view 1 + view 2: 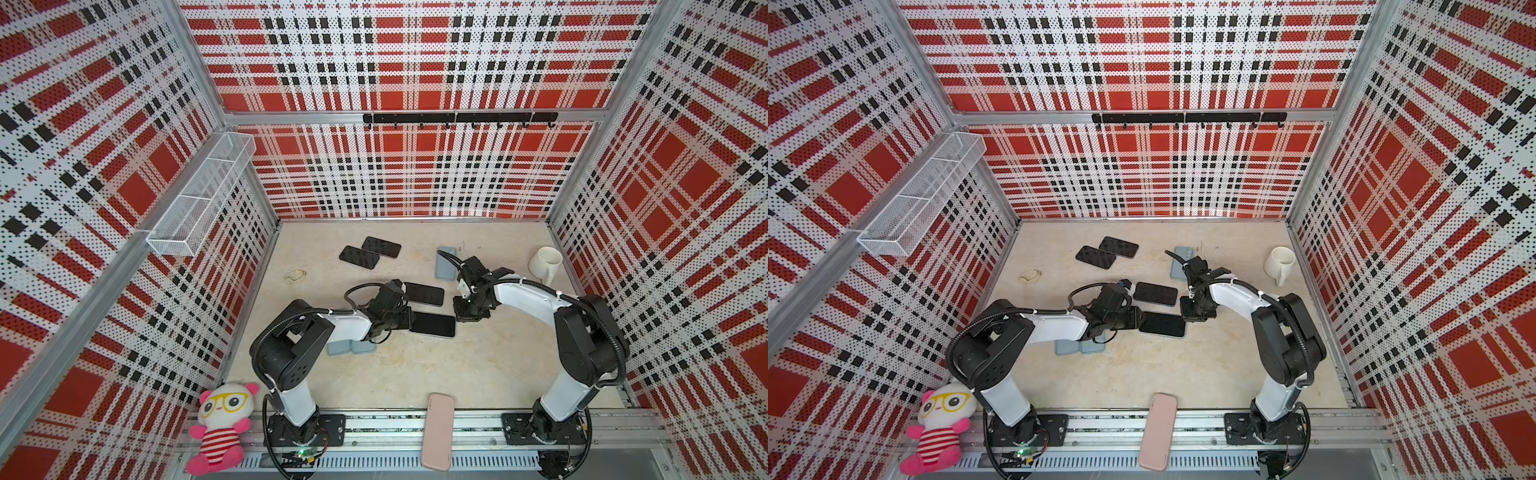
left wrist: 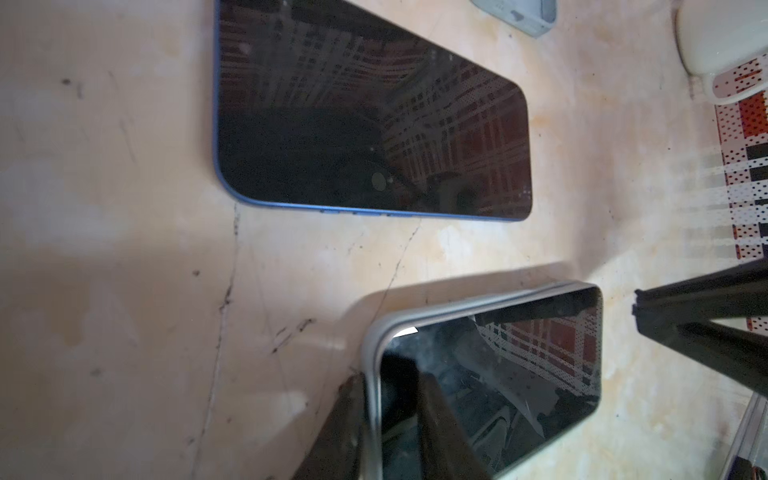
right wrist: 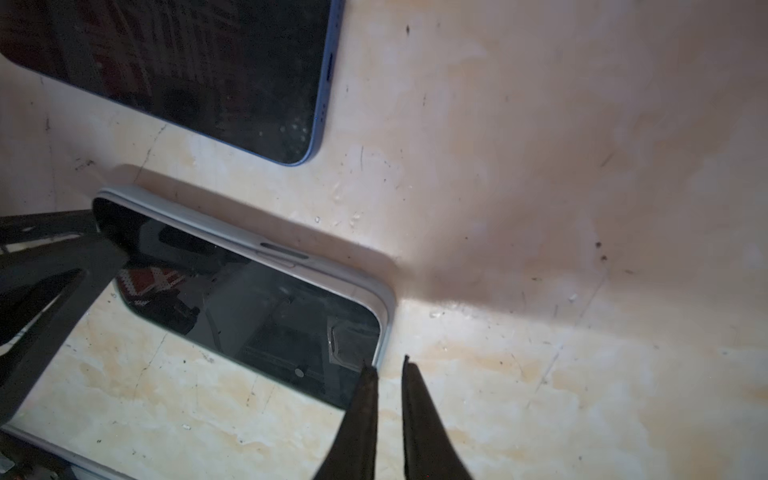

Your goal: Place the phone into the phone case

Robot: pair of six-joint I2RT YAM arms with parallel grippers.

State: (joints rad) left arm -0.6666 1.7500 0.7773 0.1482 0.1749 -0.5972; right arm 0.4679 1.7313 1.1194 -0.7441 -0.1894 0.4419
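Left arm (image 1: 347,325): elbow bent, reaching low toward centre.
Left tool (image 1: 409,321): pinched on the phone's (image 1: 434,324) end.
Right arm (image 1: 528,297): bent, wrist pointing down.
Right tool (image 3: 388,365): tips narrowly apart.

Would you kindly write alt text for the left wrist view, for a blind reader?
The left gripper pinches the rim of a pale phone case with a dark phone in it. A blue-edged phone lies flat beside it on the beige table.
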